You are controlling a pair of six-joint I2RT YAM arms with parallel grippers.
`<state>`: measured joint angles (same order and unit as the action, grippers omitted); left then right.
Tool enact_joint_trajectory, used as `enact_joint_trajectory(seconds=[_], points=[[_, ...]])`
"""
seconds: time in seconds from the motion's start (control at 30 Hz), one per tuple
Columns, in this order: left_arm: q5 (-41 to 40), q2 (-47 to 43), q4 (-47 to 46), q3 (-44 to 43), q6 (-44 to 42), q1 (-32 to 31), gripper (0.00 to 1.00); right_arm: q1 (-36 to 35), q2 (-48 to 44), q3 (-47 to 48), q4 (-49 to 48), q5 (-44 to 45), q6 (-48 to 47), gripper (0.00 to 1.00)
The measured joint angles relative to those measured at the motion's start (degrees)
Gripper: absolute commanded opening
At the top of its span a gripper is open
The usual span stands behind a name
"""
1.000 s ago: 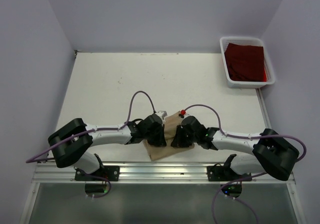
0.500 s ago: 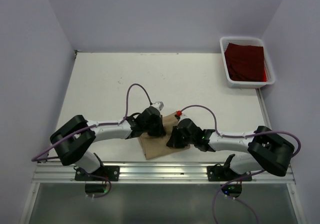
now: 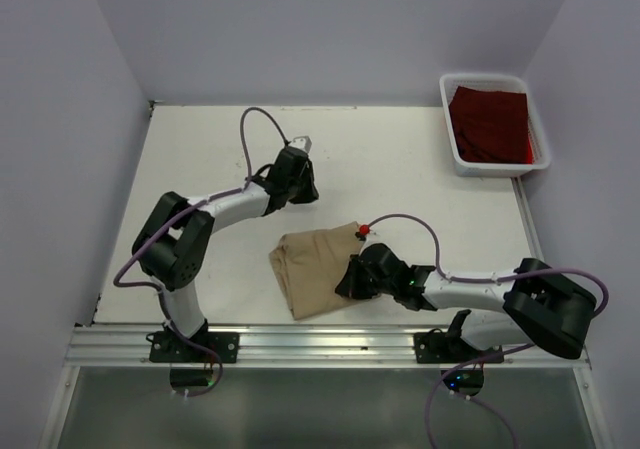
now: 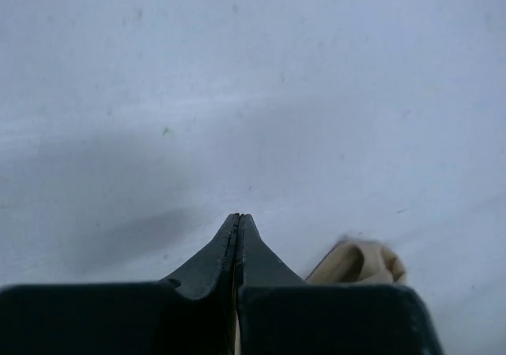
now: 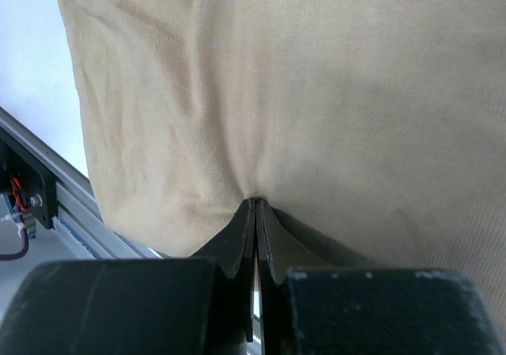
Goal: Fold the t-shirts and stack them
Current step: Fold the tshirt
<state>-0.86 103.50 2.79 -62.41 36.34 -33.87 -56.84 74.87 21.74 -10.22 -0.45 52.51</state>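
The tan t-shirt (image 3: pixel 310 274) lies folded into a rough rectangle on the white table, near the front edge. My right gripper (image 3: pixel 343 284) is shut, its tips (image 5: pixel 255 203) pressed down on the cloth (image 5: pixel 332 94) by its right side; creases run to the tips and nothing shows between the jaws. My left gripper (image 3: pixel 302 195) is shut and empty over bare table, up and to the left of the shirt. In the left wrist view its tips (image 4: pixel 239 217) meet, with a corner of the tan t-shirt (image 4: pixel 360 262) at the lower right. The dark red t-shirt (image 3: pixel 490 124) lies in the bin.
A white plastic bin (image 3: pixel 485 77) stands at the table's far right corner. An aluminium rail (image 3: pixel 330 341) runs along the near edge, just below the tan shirt, and shows in the right wrist view (image 5: pixel 47 189). Grey walls close in the table on three sides.
My left gripper has lifted off the tan shirt and swung back toward the far side of the table. The right gripper has stayed on the shirt, which now lies uncovered on its left half.
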Motion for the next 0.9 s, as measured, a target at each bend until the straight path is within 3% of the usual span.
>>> enact_joint_trajectory(seconds=[0.1,0.2,0.4,0.57,0.73,0.9], points=[[0.2,0.31,0.96,-6.82,-1.81,0.57,0.0,-0.15,-0.81,-0.68,0.04,0.24,0.22,0.0],[3.48,-2.12,0.63,-7.45,-2.51,0.35,0.0,-0.24,-0.79,-0.76,-0.11,0.48,0.44,0.0],[11.47,-10.08,-2.97,3.89,-2.05,-1.25,0.0,-0.26,0.46,-0.76,-1.31,0.39,0.44,0.0],[13.57,-13.29,-3.91,13.73,-1.25,-2.27,0.0,-0.26,2.56,-0.17,-3.19,-0.42,0.44,0.0],[10.23,-14.88,-2.91,19.63,-1.07,-2.19,0.0,-0.26,4.7,0.33,-5.7,-1.18,0.61,0.0],[-0.87,-15.58,1.84,21.09,-1.11,-1.57,0.0,-0.26,5.4,0.13,-7.67,-1.64,1.11,0.0]])
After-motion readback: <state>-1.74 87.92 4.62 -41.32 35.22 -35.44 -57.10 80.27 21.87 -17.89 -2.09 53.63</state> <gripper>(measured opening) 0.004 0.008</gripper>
